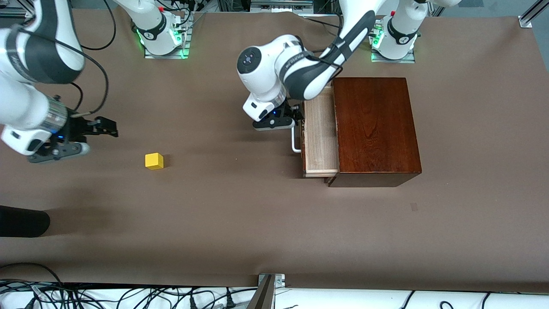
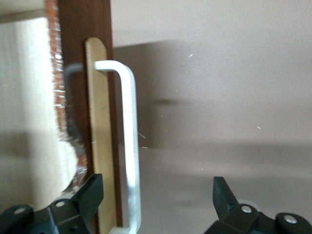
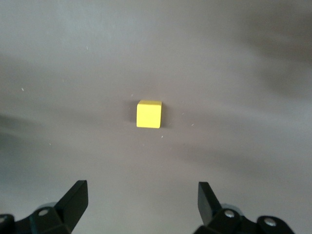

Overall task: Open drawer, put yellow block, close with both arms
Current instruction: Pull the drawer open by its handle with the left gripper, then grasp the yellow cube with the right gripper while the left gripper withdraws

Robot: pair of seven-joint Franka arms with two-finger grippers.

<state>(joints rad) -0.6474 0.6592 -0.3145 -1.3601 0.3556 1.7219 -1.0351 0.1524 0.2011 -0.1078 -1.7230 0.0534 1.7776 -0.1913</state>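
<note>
The dark wooden box [image 1: 373,124] stands toward the left arm's end of the table. Its drawer [image 1: 319,128] is pulled partly out and its pale interior shows. My left gripper [image 1: 296,113] is open in front of the drawer, and the white bar handle [image 1: 295,141] lies between its spread fingers unclamped. In the left wrist view the handle [image 2: 130,146] runs between the open gripper's [image 2: 156,192] fingers, next to the dark drawer front [image 2: 78,48]. The yellow block [image 1: 154,161] sits on the table toward the right arm's end. My right gripper [image 1: 105,127] is open and empty above the table beside the block. In the right wrist view the block [image 3: 148,114] lies ahead of the open gripper [image 3: 141,195].
A dark rounded object [image 1: 21,221] pokes in at the table's edge at the right arm's end, nearer the front camera. The brown table surface [image 1: 240,206] stretches between block and box. Cables lie along the front edge.
</note>
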